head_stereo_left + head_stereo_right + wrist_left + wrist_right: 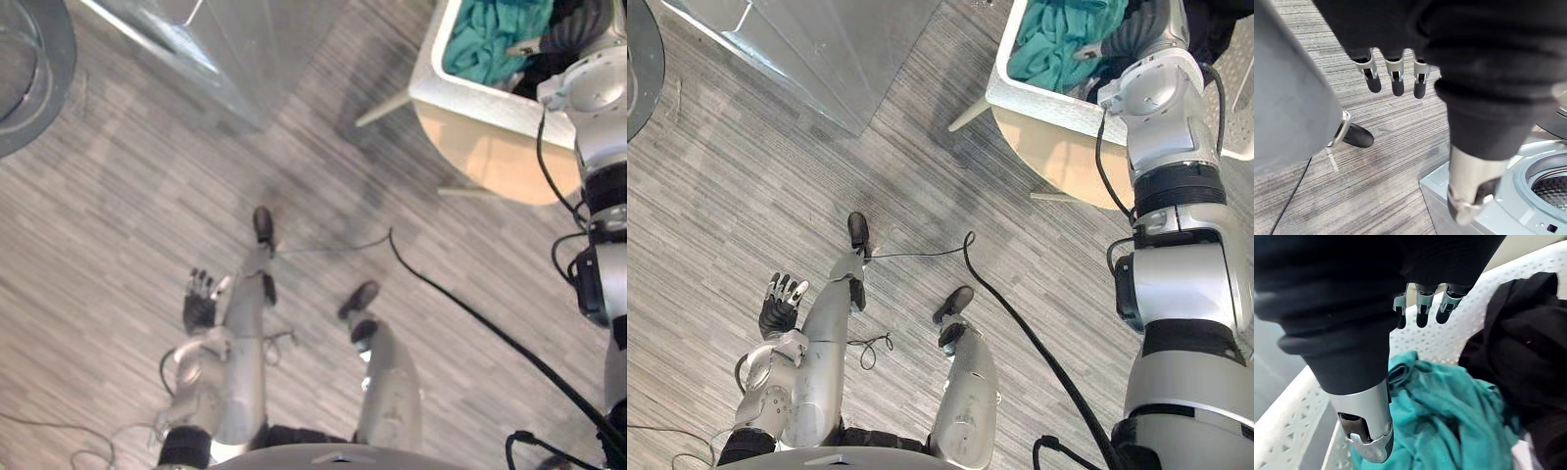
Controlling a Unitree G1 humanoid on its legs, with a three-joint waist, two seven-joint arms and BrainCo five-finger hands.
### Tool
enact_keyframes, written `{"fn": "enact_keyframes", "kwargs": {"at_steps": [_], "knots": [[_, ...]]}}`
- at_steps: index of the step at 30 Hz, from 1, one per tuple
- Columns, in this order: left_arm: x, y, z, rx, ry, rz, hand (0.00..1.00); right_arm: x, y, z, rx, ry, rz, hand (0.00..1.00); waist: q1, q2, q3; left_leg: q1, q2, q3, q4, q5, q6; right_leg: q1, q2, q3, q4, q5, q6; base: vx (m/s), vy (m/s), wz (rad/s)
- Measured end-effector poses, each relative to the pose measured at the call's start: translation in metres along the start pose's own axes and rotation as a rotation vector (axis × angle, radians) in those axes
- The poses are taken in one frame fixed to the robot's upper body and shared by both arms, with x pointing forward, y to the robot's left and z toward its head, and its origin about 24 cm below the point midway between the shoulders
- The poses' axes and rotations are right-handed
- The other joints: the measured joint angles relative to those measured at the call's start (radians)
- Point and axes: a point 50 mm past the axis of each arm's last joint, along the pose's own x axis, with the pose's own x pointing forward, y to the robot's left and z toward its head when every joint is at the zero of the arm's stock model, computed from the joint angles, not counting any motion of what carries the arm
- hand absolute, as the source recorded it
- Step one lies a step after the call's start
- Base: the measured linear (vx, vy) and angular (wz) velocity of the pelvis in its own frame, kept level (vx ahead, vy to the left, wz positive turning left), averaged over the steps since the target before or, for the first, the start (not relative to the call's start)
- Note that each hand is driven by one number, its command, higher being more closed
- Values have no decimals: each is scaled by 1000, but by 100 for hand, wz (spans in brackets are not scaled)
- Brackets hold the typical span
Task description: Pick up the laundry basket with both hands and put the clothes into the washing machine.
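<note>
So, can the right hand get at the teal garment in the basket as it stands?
Probably yes: the right hand hangs open over the teal garment inside the white laundry basket, with nothing between them; the black garment lies beside it.

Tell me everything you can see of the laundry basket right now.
The laundry basket is white and plastic-looking, with a smooth rim and walls dotted with small holes. It sits upright on a pale rounded table, holding a teal cloth and a black cloth. The right robot hand hangs over the clothes inside it, fingers relaxed, gripping nothing.
</note>
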Motion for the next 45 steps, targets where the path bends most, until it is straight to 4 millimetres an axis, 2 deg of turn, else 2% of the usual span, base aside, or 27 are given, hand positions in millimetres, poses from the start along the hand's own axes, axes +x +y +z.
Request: {"fn": "enact_keyframes", "kwargs": {"at_steps": [3, 7, 11, 16, 19, 21, 22, 26, 28, 31, 38, 45], "knots": [[0, -8, 10, -14, -42, -42, 0, 7, -13, 13, 7, -25, -33, 0, 6, -2, -1, -9, -6, -3, -41, 35, -3, -28, -3, -5, 22, -22, -6, -46, -40, 11], [-3, -21, 22, -50, -82, -143, 0, 4, 0, 1, -45, 14, 36, 0, 14, -4, -2, -23, -9, -24, -74, 67, -3, -55, -9, -27, 71, -42, -18, -42, -35, 15], [-11, -24, 35, -70, -129, -194, 0, 2, 1, -5, -87, 15, 74, 0, 15, -4, -3, -65, -8, -23, -91, 88, 2, -112, -12, -27, 98, -46, -23, -38, 2, 1], [-33, -31, 75, -173, -269, -304, 0, -17, -9, -56, -155, 128, 120, 0, 28, -3, -3, -113, -13, -25, -70, 95, 8, -155, -25, -28, 137, -58, -24, -3, 12, 6], [-41, -31, 85, -195, -300, -349, 0, -26, -13, -74, -173, 176, 132, 0, 31, -2, -5, -128, -12, -22, -56, 85, 7, -172, -35, -27, 165, -69, -28, -6, 5, 3], [-41, -28, 84, -218, -288, -348, 0, -33, -12, -86, -188, 207, 160, 0, 32, -4, -24, -150, -8, -18, -45, 77, 15, -196, -36, -24, 174, -70, -28, 0, 0, 0], [-41, -28, 84, -227, -284, -350, 0, -34, -13, -89, -190, 214, 162, 100, 34, -3, -32, -157, -7, -14, -45, 78, 15, -203, -37, -23, 176, -70, -28, 0, 0, 0], [-42, -29, 81, -279, -256, -358, 0, -49, -10, -111, -146, 285, 227, 100, 49, -5, -47, -159, -7, 4, -41, 81, 14, -207, -42, -21, 179, -70, -28, 8, 1, 1], [-52, -37, 79, -307, -224, -415, 0, -62, -4, -132, -129, 371, 328, 100, 58, -8, -86, -171, -10, 5, -37, 78, 15, -218, -47, -21, 176, -70, -28, 38, 10, 2], [-59, -50, 74, -325, -185, -505, 0, -76, 5, -148, -115, 435, 418, 100, 63, -8, -125, -172, -11, 10, -26, 71, 16, -217, -50, -17, 177, -70, -27, 23, 3, -2], [-61, -53, 69, -327, -161, -529, 0, -91, 15, -166, -97, 534, 491, 100, 65, -8, -145, -170, -2, 11, -12, 70, 16, -217, -50, -10, 188, -70, -28, 12, -6, -2], [-60, -50, 69, -350, -160, -498, 0, -93, 19, -168, -97, 551, 409, 100, 63, -9, -145, -140, -5, 28, -38, 84, 22, -214, -55, 4, 199, -70, -28, 1, -12, -1]]}}
